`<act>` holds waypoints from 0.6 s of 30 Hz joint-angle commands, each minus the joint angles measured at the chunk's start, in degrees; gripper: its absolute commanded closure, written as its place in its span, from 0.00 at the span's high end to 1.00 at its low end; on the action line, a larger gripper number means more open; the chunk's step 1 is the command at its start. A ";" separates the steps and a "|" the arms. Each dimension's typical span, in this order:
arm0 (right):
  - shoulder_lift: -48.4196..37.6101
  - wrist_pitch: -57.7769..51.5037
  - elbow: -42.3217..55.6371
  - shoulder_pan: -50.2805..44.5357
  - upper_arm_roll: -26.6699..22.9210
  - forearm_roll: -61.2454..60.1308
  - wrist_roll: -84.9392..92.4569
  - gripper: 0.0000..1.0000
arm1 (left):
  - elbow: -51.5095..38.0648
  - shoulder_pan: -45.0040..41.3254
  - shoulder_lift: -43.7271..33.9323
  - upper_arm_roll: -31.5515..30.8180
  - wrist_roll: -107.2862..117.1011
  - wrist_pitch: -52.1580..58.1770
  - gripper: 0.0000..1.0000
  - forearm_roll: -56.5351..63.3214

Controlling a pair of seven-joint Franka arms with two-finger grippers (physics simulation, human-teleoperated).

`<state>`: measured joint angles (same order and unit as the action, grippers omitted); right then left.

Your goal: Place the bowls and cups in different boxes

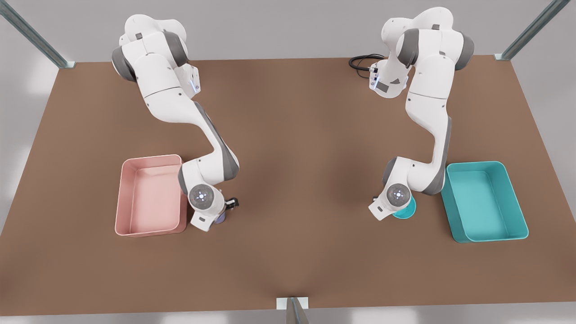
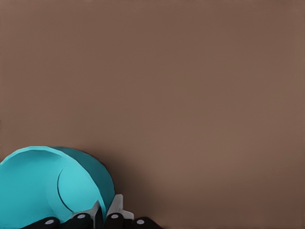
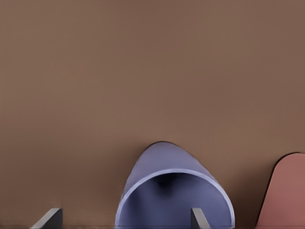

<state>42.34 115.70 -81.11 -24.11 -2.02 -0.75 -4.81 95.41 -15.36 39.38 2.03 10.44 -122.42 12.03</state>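
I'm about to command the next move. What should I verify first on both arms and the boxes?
1. Left claw shut on the rim of the teal bowl: ok.
2. Right claw closed on the lavender cup: not ok; its fingers are open, with one cup wall between them.
3. Pink box empty and beside the cup: ok.
4. Teal box empty and beside the bowl: ok.
5. Bowl lifted off the table: cannot tell.
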 commanded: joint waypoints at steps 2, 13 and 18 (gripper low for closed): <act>0.03 0.40 -0.54 -0.24 0.00 0.04 -1.08 1.00 | -0.31 -0.29 -1.76 -0.01 3.35 0.43 0.21 -0.52; 2.93 0.67 0.17 -0.24 0.00 0.05 -0.38 0.22 | 0.13 11.75 -14.60 8.78 1.77 8.52 0.21 -0.43; 2.49 0.58 0.52 0.11 0.08 -0.04 -0.20 0.21 | 0.57 20.10 -8.45 9.13 -3.15 -1.24 0.21 -0.52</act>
<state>44.98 116.51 -80.65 -24.08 -1.94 -1.95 -3.98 95.99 3.84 30.41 11.13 12.23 -118.78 11.85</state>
